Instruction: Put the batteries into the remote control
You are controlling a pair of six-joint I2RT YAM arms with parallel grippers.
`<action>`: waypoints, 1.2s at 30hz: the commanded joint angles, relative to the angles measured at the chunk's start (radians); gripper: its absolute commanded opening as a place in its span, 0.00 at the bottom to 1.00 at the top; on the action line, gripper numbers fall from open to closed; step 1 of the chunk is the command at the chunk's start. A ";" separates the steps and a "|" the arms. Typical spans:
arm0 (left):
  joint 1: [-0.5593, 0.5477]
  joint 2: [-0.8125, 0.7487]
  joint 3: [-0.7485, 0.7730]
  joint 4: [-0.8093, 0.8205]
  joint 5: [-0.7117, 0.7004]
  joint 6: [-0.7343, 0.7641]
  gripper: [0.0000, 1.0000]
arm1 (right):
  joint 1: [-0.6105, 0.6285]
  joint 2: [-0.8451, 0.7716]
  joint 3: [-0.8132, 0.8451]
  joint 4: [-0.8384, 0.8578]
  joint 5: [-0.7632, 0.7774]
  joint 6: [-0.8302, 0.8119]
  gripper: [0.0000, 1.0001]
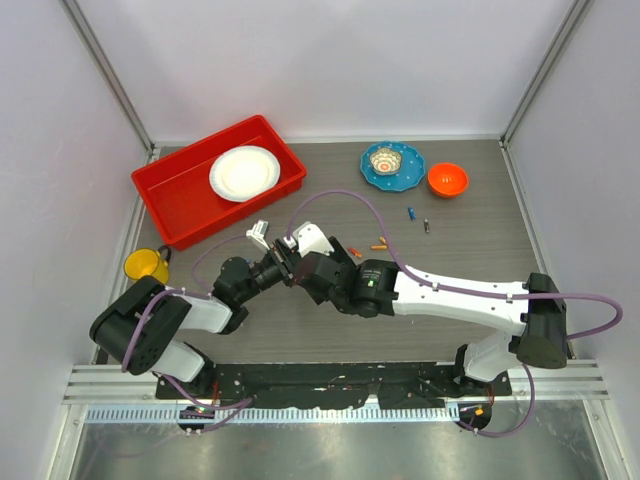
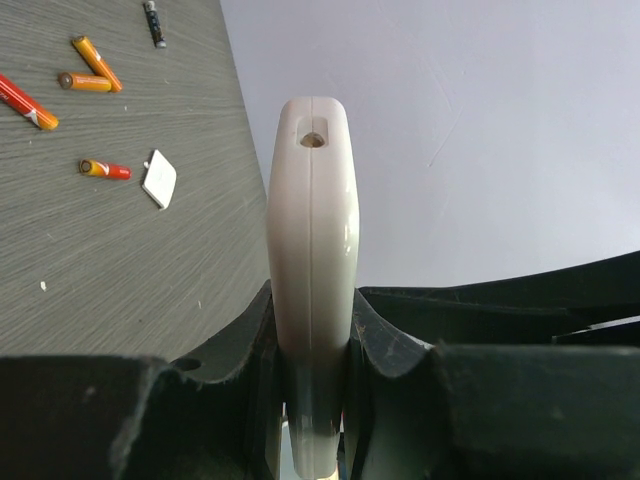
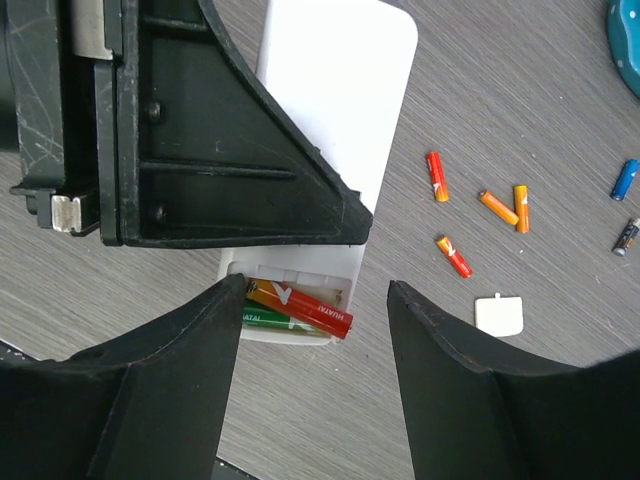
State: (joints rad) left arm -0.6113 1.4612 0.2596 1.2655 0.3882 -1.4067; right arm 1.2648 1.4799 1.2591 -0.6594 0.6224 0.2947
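Observation:
My left gripper is shut on the white remote control and holds it edge-on. In the right wrist view the remote's plain back faces up, its battery bay open at the near end. A green battery lies in the bay. A red-orange battery lies tilted across it, one end over the rim. My right gripper is open and empty just above the bay. Several loose batteries lie to the right: red, orange, blue, dark.
The small white battery cover lies on the table by the loose batteries. A red tray with a white plate stands back left. A blue plate, an orange bowl and a yellow cup are around.

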 commanded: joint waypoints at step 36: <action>-0.008 -0.096 0.041 0.281 -0.011 -0.006 0.00 | -0.283 -0.629 -0.567 0.632 -0.363 0.411 0.70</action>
State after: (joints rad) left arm -0.6151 1.3869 0.2638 1.2854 0.3843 -1.4097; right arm 0.9882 0.8803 0.6853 -0.1558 0.2840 0.6678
